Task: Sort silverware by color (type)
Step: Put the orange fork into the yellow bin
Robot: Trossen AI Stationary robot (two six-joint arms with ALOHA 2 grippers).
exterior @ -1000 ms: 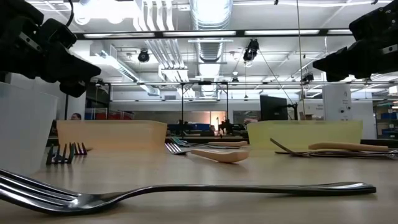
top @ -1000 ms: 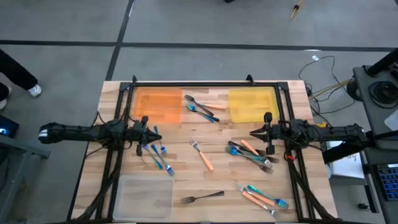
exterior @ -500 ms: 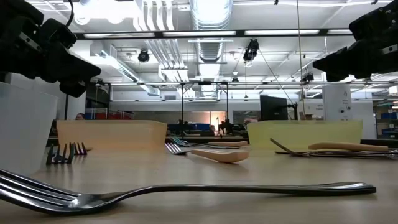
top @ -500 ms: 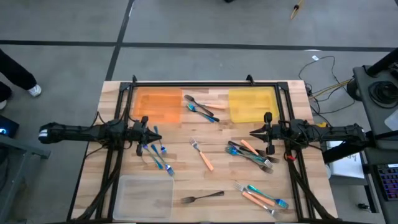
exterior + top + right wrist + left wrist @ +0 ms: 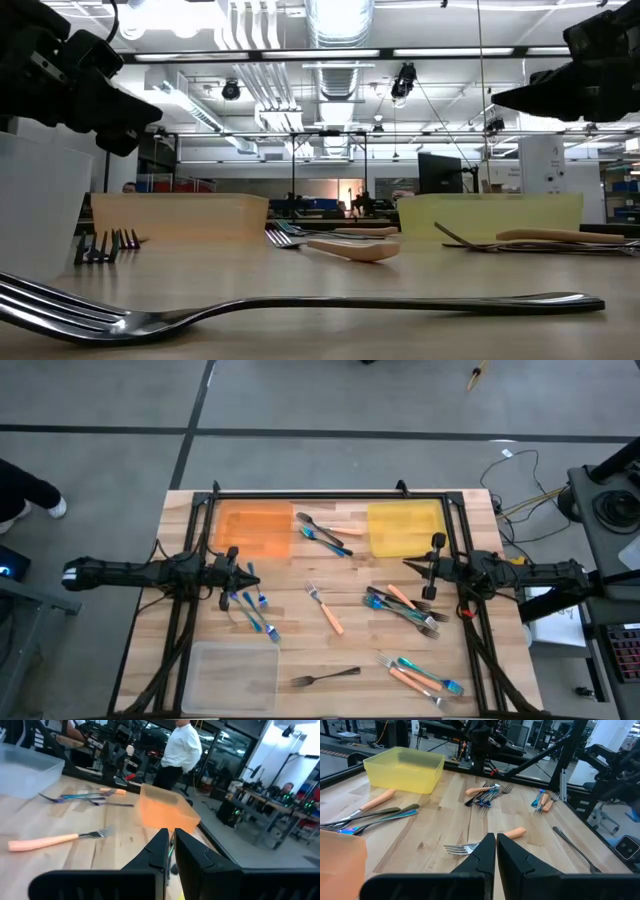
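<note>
**Sorting not yet begun: both grippers shut and empty above a scattered counter**

No piece of silverware is in any tray, so the sort stands at its opening step. In the high view the left gripper [image 5: 250, 582] hovers at centre left of the frame, jaws pressed together with nothing between them, just above a small cluster of blue-teal forks [image 5: 255, 610]. The right gripper [image 5: 408, 565] hovers at centre right, jaws nearly closed and likewise empty, just beside a mixed pile of grey and orange-handled pieces [image 5: 405, 608].

The rest lies loose on the wooden counter [image 5: 330, 650]: a mixed group [image 5: 325, 532] at upper centre between the orange tray [image 5: 252, 530] and the yellow tray [image 5: 405, 528]; an orange-handled fork [image 5: 325, 608] alone at centre; a dark grey fork [image 5: 325, 679] at lower centre; and another mixed group [image 5: 420, 675] at lower right. The clear tray [image 5: 235, 675] sits at lower left.

The next move likely calls for one gripper to open, descend over a single piece and close on its handle. The blue-teal forks under the left gripper look the nearest candidates, though they lie close together, so singling one out may be fiddly.

No brand, label or writing is legible in any view.
</note>
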